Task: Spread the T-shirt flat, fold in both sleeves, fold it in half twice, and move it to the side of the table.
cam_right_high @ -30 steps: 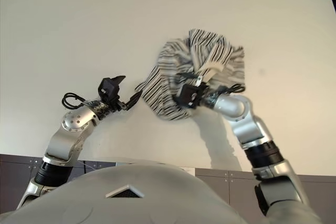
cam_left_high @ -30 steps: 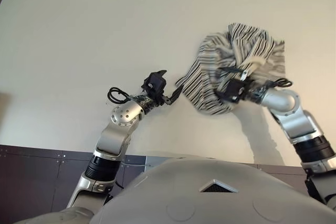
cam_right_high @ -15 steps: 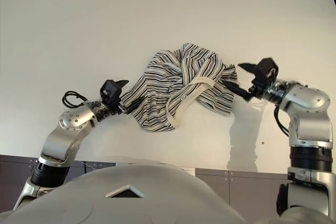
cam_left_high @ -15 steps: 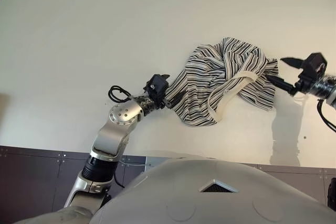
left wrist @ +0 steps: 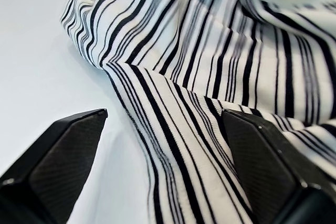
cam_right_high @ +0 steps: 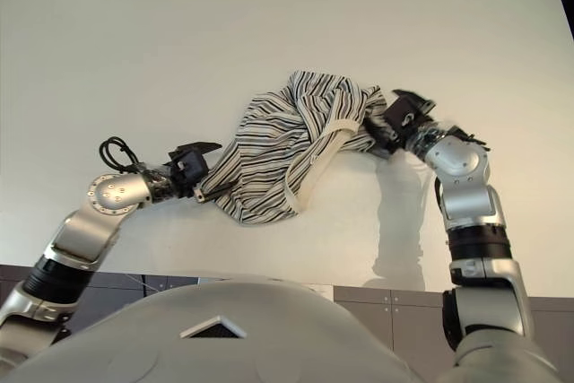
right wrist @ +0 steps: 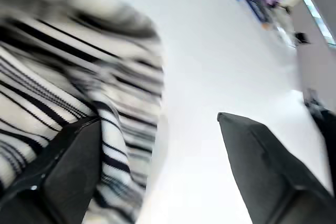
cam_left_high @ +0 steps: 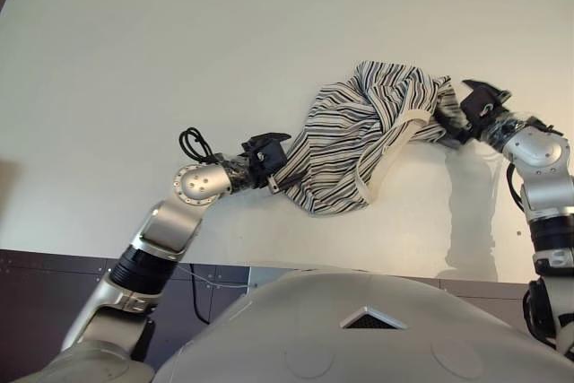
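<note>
Nearest, the left end effector (left wrist: 163, 115) is released, its dark weave-patterned fingers (left wrist: 63, 156) spread around the near-left edge of the crumpled, black-and-white striped knit T-shirt (cam_left_high: 359, 136), bunched on the smooth pale worktop (cam_left_high: 134, 60), while farther off the right end effector (right wrist: 158, 119), likewise unclenched, straddles its right edge.

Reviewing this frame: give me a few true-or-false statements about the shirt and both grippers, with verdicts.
1. The T-shirt lies spread flat on the table. False: it is bunched in a heap.
2. The left gripper is open at the shirt's left edge. True.
3. The shirt is plain white. False: it is black-and-white striped, with a cream neckband.
4. The right gripper is open at the shirt's right edge. True.
</note>
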Motion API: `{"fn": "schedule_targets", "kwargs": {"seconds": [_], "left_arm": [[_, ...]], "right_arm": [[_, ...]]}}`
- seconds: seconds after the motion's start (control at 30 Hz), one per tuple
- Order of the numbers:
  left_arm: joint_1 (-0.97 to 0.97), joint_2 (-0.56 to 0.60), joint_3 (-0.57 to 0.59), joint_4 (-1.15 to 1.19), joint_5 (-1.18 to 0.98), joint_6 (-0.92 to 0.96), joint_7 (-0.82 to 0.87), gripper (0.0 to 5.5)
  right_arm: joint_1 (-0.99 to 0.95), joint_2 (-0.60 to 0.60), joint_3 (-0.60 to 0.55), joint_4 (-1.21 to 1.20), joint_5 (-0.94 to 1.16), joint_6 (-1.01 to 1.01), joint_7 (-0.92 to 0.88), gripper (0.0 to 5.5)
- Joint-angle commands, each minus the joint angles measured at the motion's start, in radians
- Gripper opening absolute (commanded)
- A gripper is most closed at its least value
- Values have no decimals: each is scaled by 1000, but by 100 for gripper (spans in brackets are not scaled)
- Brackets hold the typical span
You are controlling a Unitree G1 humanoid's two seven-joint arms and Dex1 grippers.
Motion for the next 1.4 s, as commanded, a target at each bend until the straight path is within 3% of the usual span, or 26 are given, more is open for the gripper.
{"fn": "schedule_targets", "kwargs": {"seconds": [0.03,0.17,0.3,0.37,0.53,0.6,0.73,0.83,0.93,1.0,1.1,1.17,1.3,1.4], "left_arm": [[38,132,-18,329,113,-81,-90,403],[-138,54,130,507,37,-120,46,403],[-169,-70,315,320,-149,-22,178,403],[-134,-129,343,202,-183,47,237,403],[-17,-179,239,2,-137,138,239,403],[-17,-195,139,18,-36,157,251,403],[-48,-209,14,155,171,178,315,403],[-28,-194,-7,183,208,174,310,403],[9,-152,-8,145,180,130,238,403],[52,-113,-5,97,135,82,166,403],[136,-25,5,75,77,13,48,403],[182,37,22,101,58,-21,-11,403],[102,2,91,240,66,-65,78,403],[52,-100,164,186,-25,-28,163,403]], "right_arm": [[-38,78,0,110,-37,8,-130,366],[-18,121,-35,59,12,-41,-181,366],[-55,211,-197,-30,248,59,-153,366],[-61,211,-187,-38,257,80,-109,366],[22,168,-127,-298,365,160,162,366],[10,128,-108,-379,351,189,218,366],[-80,102,-113,-250,204,172,82,366],[-52,138,1,-246,127,159,103,366],[1,132,123,-97,-13,126,78,366],[-19,134,144,45,-79,121,-16,366],[-143,166,81,241,-85,116,-232,366],[-211,199,28,295,-32,84,-282,366],[-160,266,-44,166,152,0,-102,366],[-35,221,-114,-163,302,66,16,366]]}}
